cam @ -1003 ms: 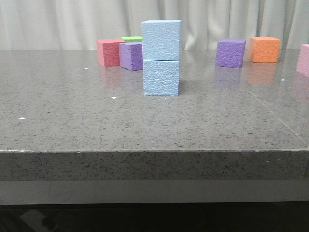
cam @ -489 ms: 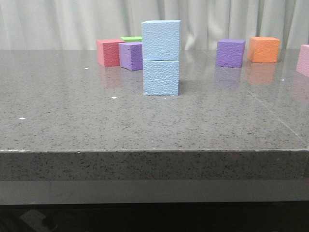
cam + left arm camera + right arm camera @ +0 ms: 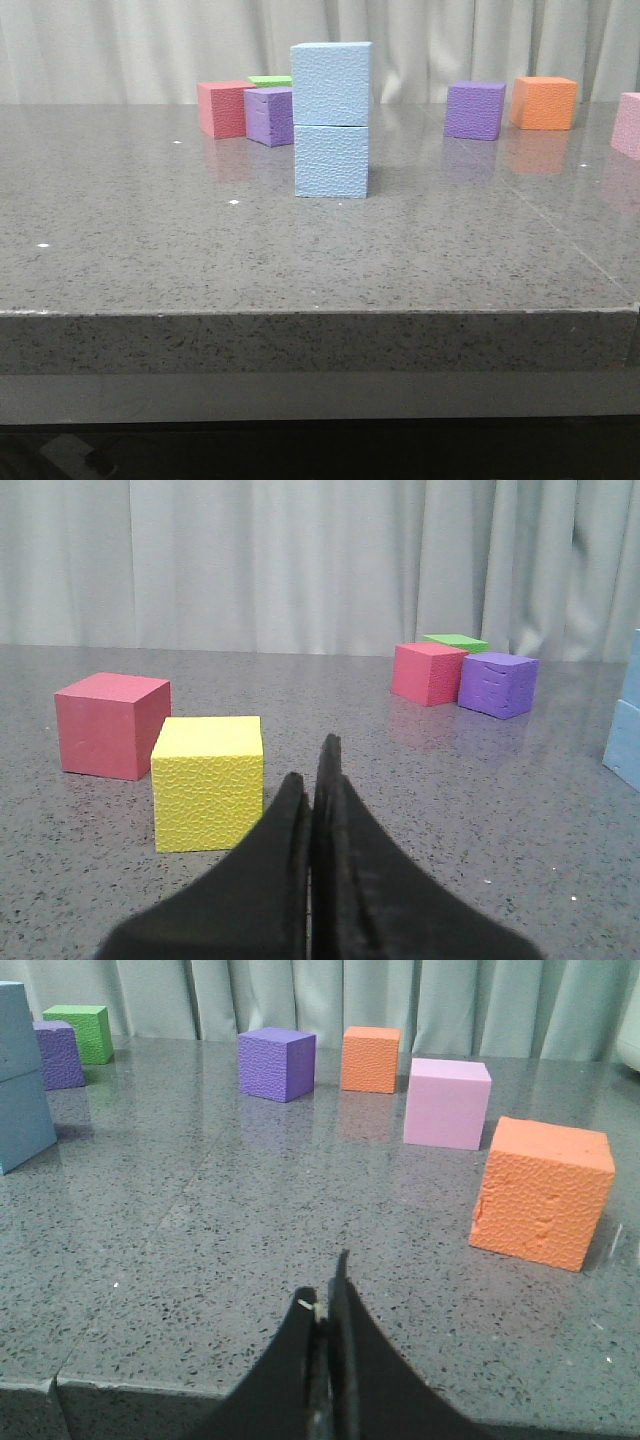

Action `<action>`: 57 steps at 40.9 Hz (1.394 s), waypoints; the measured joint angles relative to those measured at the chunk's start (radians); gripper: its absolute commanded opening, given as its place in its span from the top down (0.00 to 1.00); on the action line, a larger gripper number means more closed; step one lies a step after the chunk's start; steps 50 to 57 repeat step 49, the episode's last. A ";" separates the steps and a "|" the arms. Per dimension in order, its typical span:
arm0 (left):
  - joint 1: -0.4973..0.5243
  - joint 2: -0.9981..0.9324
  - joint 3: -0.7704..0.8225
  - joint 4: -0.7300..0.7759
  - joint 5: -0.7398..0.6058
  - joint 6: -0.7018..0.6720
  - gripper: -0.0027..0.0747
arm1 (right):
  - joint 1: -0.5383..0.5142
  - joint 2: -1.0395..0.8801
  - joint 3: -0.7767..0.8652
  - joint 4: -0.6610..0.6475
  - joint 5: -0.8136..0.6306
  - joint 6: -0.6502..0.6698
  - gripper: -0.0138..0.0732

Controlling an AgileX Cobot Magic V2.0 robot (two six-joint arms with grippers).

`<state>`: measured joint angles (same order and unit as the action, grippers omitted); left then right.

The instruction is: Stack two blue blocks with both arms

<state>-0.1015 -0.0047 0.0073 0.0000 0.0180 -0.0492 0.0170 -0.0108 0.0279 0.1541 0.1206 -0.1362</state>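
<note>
Blue blocks stood stacked near the middle of the grey speckled desk [image 3: 150, 250], the upper blue block [image 3: 331, 83] resting squarely on the lower blue block [image 3: 331, 160] with their faces almost flush. Against the frames from a second and half a second before, the stack looked the same and upright; the whole scene sat only a trace further left in the front view, so nothing on the desk appeared to have moved. Behind the stack on the left were a red cube [image 3: 224, 108], a green cube [image 3: 270, 81] mostly hidden, and a purple cube [image 3: 271, 116]; on the right stood a second purple cube [image 3: 474, 110], an orange cube [image 3: 544, 102] and, at the edge, a pink cube [image 3: 630, 124]. Neither arm appeared in the front view. The left gripper [image 3: 315, 770] was clenched with its black fingers pressed together and holding nothing, low over the desk just beside a yellow cube [image 3: 208, 780]. The right gripper [image 3: 322, 1295] was likewise clenched and empty, well apart from the stack. No writing, label or brand mark could be read on any block or on the grippers.
</note>
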 measured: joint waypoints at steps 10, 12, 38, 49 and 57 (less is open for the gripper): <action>0.000 0.000 0.000 0.000 0.000 0.000 0.99 | 0.000 0.000 0.000 0.000 -0.003 0.000 0.92; 0.000 0.000 0.000 0.000 0.000 0.000 0.99 | -0.002 0.000 0.000 -0.004 -0.011 0.006 0.92; 0.000 0.000 0.000 0.000 0.000 0.000 0.99 | -0.049 0.000 0.000 -0.069 -0.062 0.116 0.92; 0.000 0.000 0.000 0.000 0.000 0.000 0.99 | -0.049 0.000 0.000 -0.069 -0.062 0.119 0.92; 0.000 0.000 0.000 0.000 0.000 0.000 0.99 | -0.049 0.000 0.000 -0.069 -0.062 0.119 0.92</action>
